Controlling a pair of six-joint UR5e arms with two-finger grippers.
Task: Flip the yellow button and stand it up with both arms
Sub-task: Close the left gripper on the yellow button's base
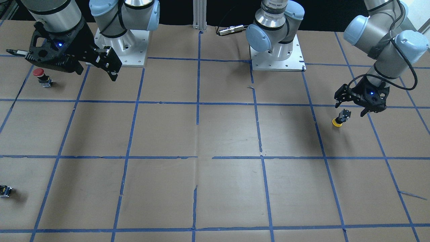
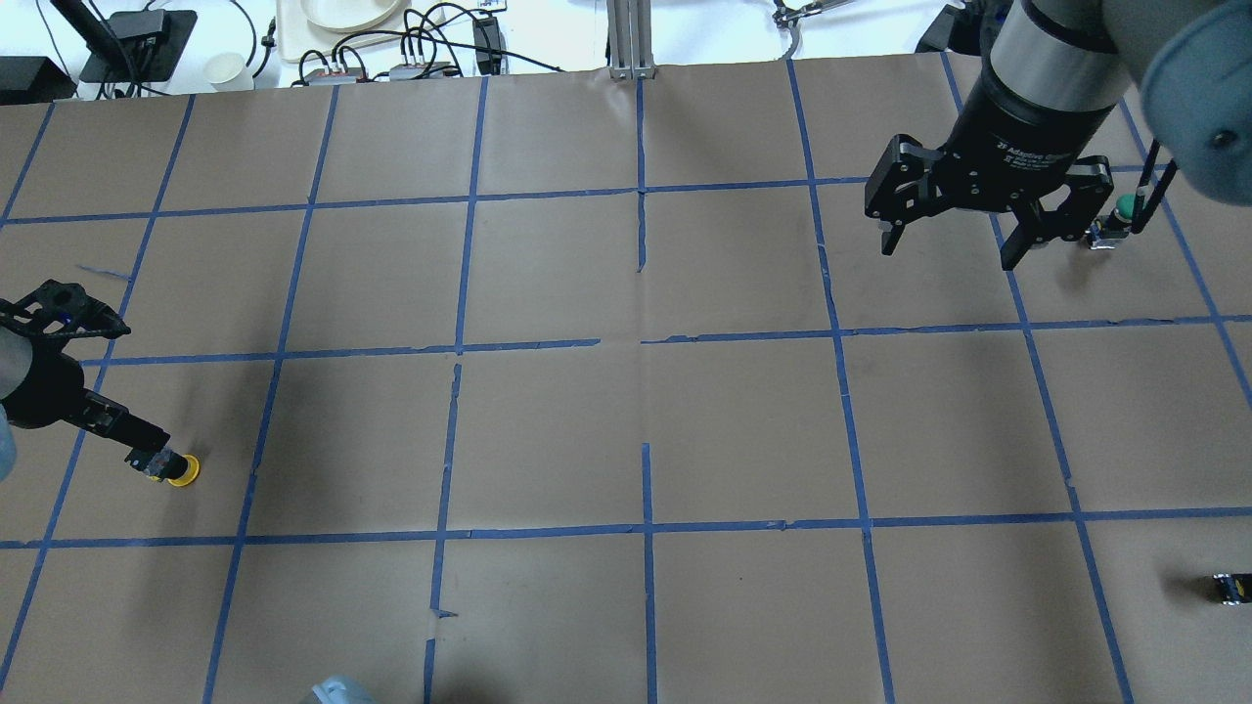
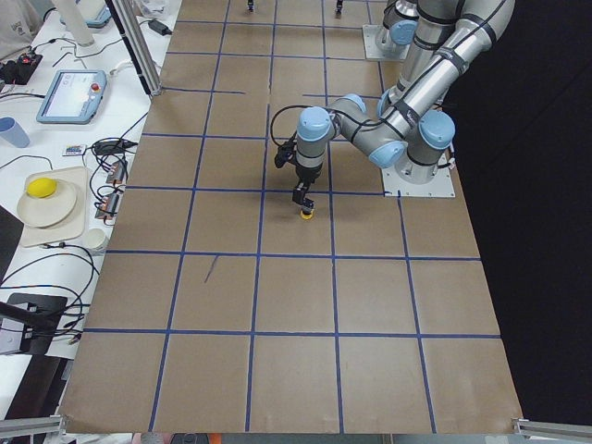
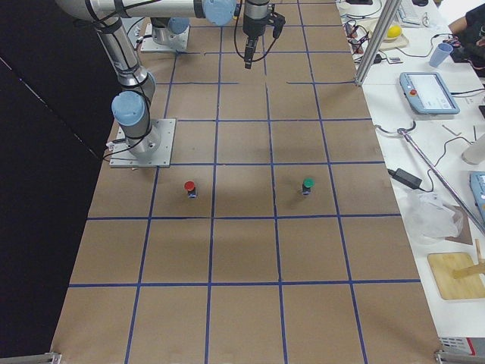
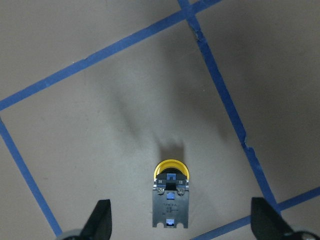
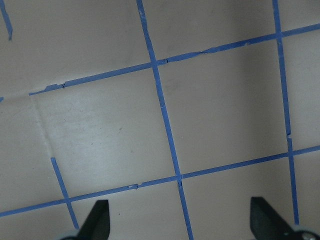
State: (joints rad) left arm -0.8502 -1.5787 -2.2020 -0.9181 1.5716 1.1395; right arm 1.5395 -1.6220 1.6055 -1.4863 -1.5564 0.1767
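Yellow button rested cap-down on the paper-covered table, body uppermost, in a taped square near the robot's left edge. Left gripper hung just above it, fingers spread wide to either side and not touching the button. Right gripper, jaws likewise apart and empty, was raised well away, near the red button.

yellow button: bare counter on every side | left pincer: fingers straddle it (gap each side) | red button: well apart
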